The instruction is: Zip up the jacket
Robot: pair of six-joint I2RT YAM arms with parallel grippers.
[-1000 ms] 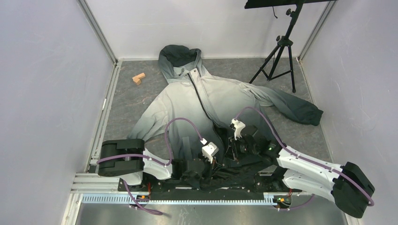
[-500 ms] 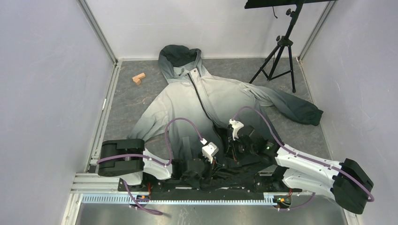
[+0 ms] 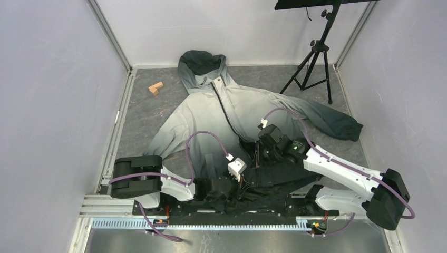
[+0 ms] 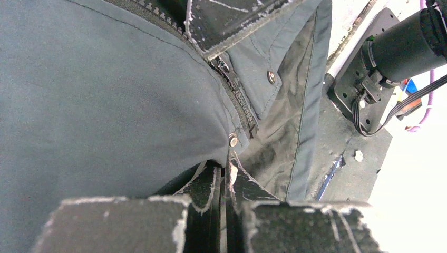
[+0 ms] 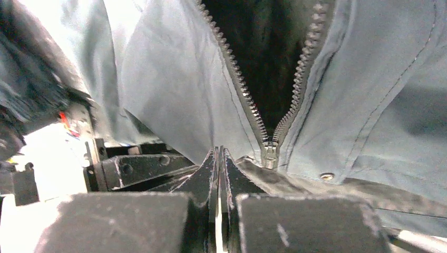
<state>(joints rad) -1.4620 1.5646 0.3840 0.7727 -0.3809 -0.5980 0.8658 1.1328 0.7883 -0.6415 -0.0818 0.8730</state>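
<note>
Two pincers pressed together: left pincer [image 4: 224, 176] nips the jacket [image 4: 105, 95] low, right pincer [image 5: 219, 158] beside the slider [image 5: 270, 154]; keep fabric taut, pull straight.

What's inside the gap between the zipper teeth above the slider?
Between the tooth rows above the slider, the jacket shows only its dark inside; shadow hides any detail there.
</note>
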